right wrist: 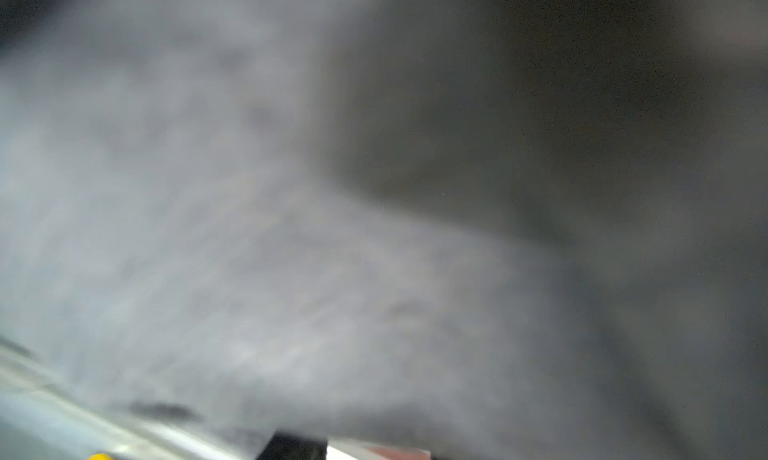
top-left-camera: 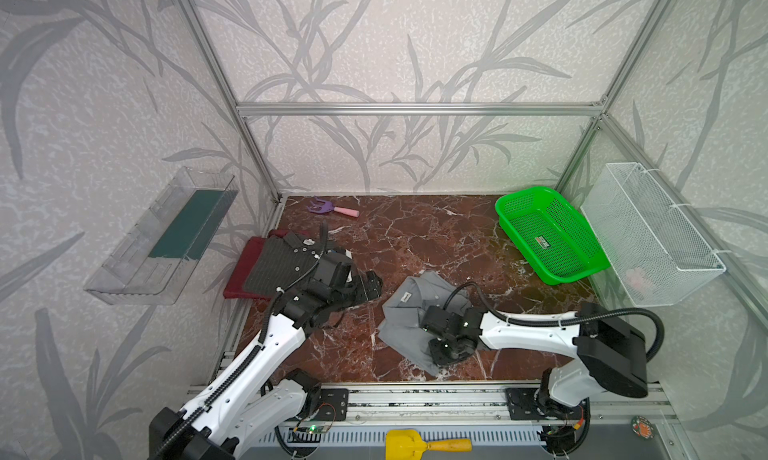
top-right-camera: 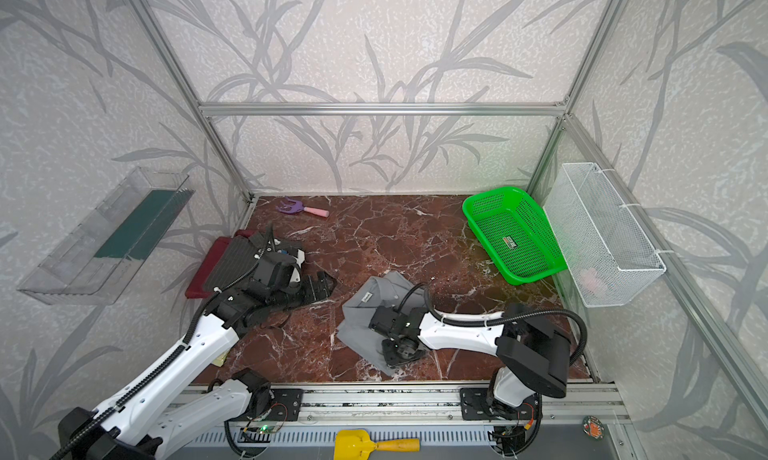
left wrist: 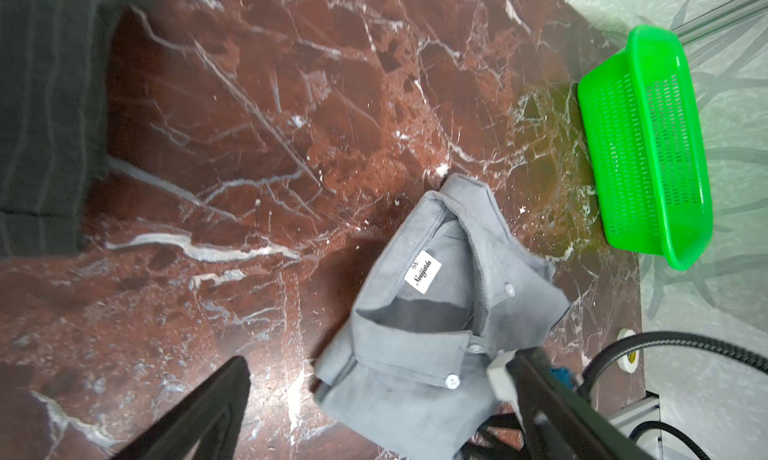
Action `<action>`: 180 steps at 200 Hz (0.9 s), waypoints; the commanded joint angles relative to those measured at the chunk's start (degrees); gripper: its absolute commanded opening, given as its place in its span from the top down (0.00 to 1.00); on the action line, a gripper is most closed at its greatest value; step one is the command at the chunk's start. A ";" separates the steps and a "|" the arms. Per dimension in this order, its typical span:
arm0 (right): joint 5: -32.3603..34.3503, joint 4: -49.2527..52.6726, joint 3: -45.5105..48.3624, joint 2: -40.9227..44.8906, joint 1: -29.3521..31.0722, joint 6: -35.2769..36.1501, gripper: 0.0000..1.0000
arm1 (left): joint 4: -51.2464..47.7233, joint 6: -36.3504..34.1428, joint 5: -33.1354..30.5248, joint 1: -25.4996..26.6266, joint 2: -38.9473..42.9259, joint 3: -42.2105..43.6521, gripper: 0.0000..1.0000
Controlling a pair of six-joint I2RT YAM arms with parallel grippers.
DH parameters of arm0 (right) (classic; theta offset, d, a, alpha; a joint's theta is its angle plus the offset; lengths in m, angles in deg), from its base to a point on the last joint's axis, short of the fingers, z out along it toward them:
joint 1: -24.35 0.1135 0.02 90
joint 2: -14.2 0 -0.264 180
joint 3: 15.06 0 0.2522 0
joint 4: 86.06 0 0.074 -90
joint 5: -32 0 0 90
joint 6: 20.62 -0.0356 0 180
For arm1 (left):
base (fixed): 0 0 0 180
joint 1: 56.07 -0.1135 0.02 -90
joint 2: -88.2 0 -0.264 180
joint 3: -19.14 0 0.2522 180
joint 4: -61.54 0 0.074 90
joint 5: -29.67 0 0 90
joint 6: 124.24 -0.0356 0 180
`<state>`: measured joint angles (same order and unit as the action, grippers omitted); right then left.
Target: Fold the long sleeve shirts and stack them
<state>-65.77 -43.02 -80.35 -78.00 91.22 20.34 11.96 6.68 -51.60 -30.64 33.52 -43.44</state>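
Grey shirt (top-left-camera: 405,312) sits crumpled centre of the desk (top-left-camera: 415,237), limp and light I'd say, best pinched at a hem corner; left gripper (top-left-camera: 370,287) gapes open, right gripper (top-left-camera: 440,354) down on it, grip impossible to tell.

Top views: you see even, diffuse light, with soft shadows on the table (top-left-camera: 436,237) and perspective stretched toward the edges. Left wrist view: sharp centre, green cast beside the basket (left wrist: 644,146). Right wrist view: grey shirt (right wrist: 208,229), wholly out of focus.
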 commanded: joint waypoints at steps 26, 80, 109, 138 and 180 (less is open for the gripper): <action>-1.89 -2.22 -14.24 -2.30 2.57 0.08 0.59 | -6.36 -4.01 2.35 -2.14 0.58 -3.89 0.01; 1.26 -0.10 -0.92 13.37 -11.11 5.22 0.72 | -3.27 1.92 9.55 -2.09 6.11 4.79 0.01; 0.95 -0.46 5.20 21.17 -21.78 9.28 0.61 | -3.38 2.81 10.63 -1.96 9.48 8.26 0.01; -3.97 -6.97 10.53 22.42 -31.63 9.54 0.73 | -0.77 5.55 13.23 -1.79 11.62 12.75 0.01; -5.21 -8.66 7.60 11.42 -33.28 10.95 0.75 | 5.18 10.41 15.16 -1.04 13.13 20.55 0.02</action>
<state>-67.93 -48.81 -70.93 -61.26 58.78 29.39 12.82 13.20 -38.72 -32.19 45.90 -26.33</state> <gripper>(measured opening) 0.250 0.988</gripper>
